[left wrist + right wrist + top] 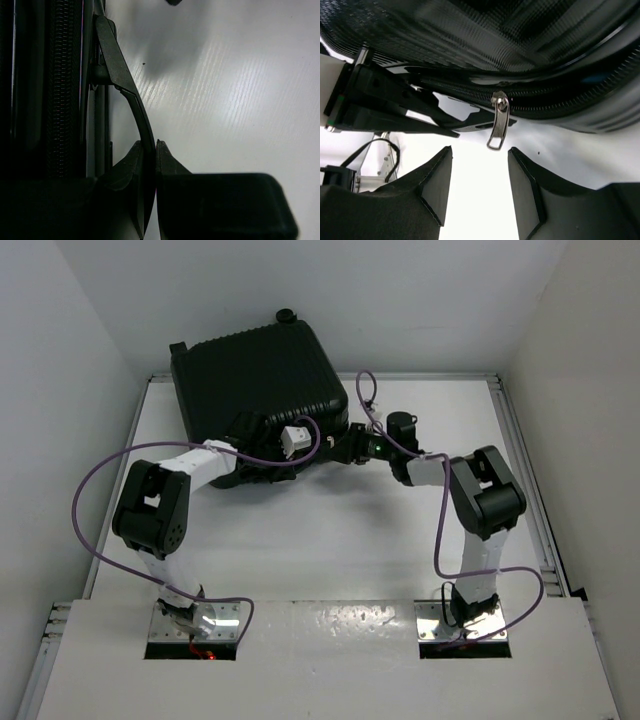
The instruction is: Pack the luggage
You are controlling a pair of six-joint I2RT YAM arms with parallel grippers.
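The luggage [260,375], a big black ribbed suitcase, lies at the back of the table. In the left wrist view its zippered side [62,85] fills the left, and a thin curved black handle strap [122,75] arcs out from it. My left gripper [150,146] is shut on that strap; from above the left gripper [305,455] sits at the case's near edge. My right gripper [481,148] is open, both fingers apart with nothing between them. A silver zipper pull [497,125] hangs from the luggage's zip just beyond the right fingertips. From above the right gripper [345,445] is at the case's near right corner.
White table [330,540] with raised rails along the left and right sides and white walls around. Purple cables [100,500] loop from both arms. A small black wheel [286,315] sticks out at the luggage's far edge.
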